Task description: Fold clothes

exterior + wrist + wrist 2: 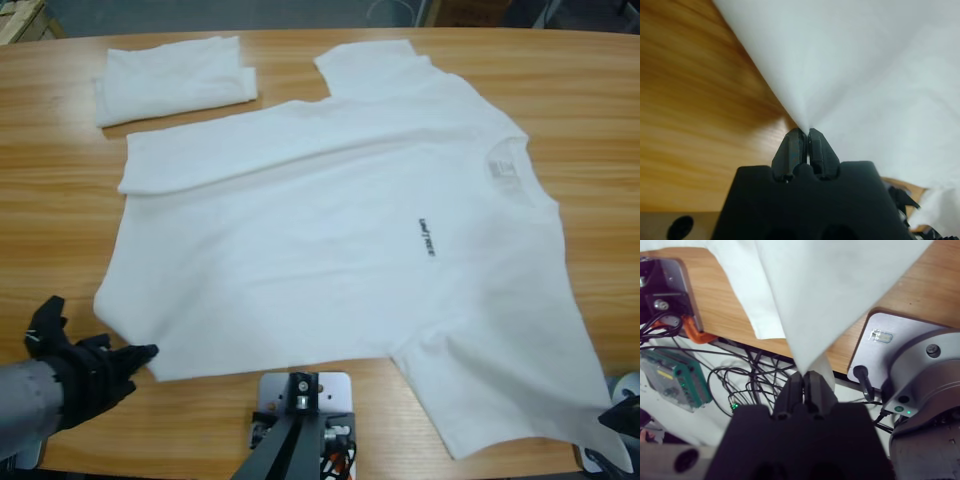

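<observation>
Two white garments on the wooden surface (pixel 60 180). T-shirt (pixel 330 240) spread flat across the middle, front up, long axis running side to side in the high view: collar with grey neck label (pixel 503 165) toward the right, hem toward the left, small dark lettering (pixel 426 238) on the chest. One sleeve toward the far edge, the other at the near right corner, hanging past the surface edge. Second garment (pixel 175 78) folded into a small rectangle at the far left, just apart from the T-shirt. Left tool (pixel 805 137) at the near-left hem corner, jaws pinched on the cloth. Right tool (pixel 806 380) at the near-right sleeve, jaws closed on a hanging fold of the T-shirt.
</observation>
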Controlling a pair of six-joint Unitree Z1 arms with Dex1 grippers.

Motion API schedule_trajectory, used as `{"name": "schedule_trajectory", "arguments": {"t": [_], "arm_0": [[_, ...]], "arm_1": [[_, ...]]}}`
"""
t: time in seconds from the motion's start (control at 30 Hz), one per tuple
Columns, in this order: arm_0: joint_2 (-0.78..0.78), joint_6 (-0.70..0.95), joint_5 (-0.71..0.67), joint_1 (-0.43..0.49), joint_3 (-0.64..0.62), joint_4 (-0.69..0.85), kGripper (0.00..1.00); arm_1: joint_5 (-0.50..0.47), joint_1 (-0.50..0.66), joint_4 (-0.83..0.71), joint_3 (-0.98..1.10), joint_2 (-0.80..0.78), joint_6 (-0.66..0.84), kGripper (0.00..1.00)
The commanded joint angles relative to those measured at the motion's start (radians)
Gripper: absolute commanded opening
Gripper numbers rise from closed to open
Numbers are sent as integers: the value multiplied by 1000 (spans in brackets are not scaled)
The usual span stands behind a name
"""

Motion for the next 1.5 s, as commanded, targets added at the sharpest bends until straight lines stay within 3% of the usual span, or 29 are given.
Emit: {"name": "schedule_trajectory", "arguments": {"t": [0.03, 0.27, 0.37, 0.63, 0.83, 1.03, 1.23, 1.5], "arm_0": [[-81, 8, -13, 24, -18, 70, 0], [-106, 84, -9, 238, -10, 63, 0], [-122, 159, -6, 334, -8, 53, 0], [-62, 339, -45, 532, -7, -129, 0], [44, 492, -155, 652, -19, -317, 0], [66, 617, -221, 777, -23, -355, 0], [63, 664, -251, 851, -20, -355, 0], [61, 681, -274, 861, -7, -355, 0]], "arm_1": [[-57, 10, 12, -88, 31, -92, 0], [-183, -127, -137, -90, 94, -283, 0], [-175, -254, -173, -119, 171, -407, 0], [-164, -451, -172, -289, 425, -606, 0], [-160, -506, -155, -386, 556, -670, 0], [-163, -564, -154, -450, 636, -705, 0], [-192, -611, -131, -483, 677, -719, 0], [-215, -690, -131, -484, 691, -736, 0]]}}
